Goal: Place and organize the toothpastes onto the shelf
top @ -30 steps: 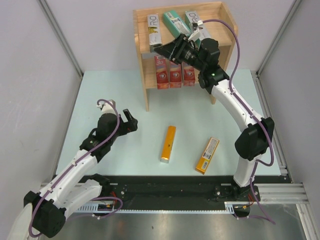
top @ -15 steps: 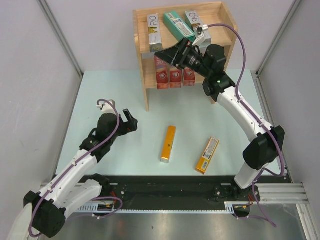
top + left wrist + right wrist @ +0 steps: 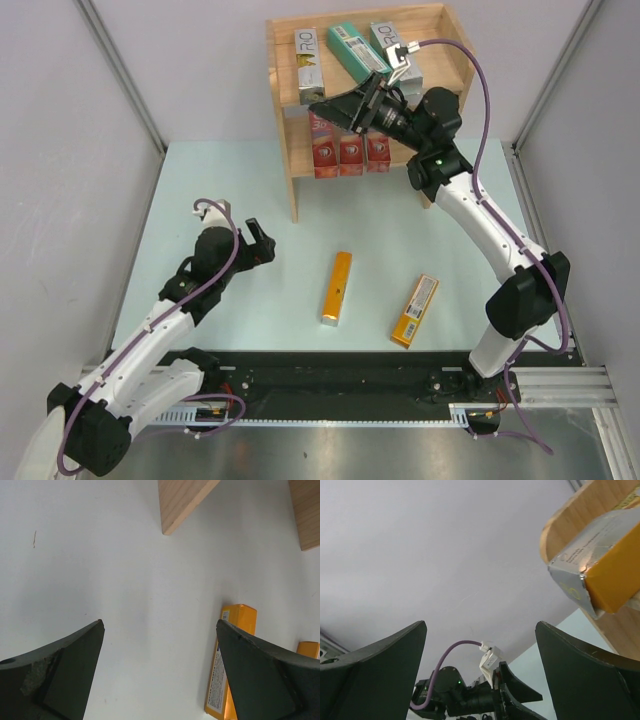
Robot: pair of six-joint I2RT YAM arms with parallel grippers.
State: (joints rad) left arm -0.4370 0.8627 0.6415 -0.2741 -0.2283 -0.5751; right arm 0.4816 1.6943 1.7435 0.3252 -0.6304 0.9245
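Observation:
The wooden shelf (image 3: 285,60) stands at the back of the table. Its top tier holds two silver toothpastes (image 3: 308,62) (image 3: 384,40) and a teal one (image 3: 354,50). Three red cartons (image 3: 349,146) stand on the lower tier. Two orange cartons (image 3: 337,288) (image 3: 415,310) lie flat on the table. My right gripper (image 3: 325,108) hovers open and empty at the shelf's front; its wrist view shows a silver carton's end (image 3: 585,560) on the shelf (image 3: 565,517). My left gripper (image 3: 262,243) is open and empty, low over the table, left of an orange carton (image 3: 232,660).
Grey walls close in the pale table (image 3: 220,200) on the left, back and right. A black rail (image 3: 340,385) runs along the near edge by the arm bases. Two shelf legs (image 3: 182,502) (image 3: 307,510) show in the left wrist view.
My right gripper has gone from half open to fully open, and its wrist has drawn back slightly to the right of the shelf. The left arm and the cartons on the table have not moved.

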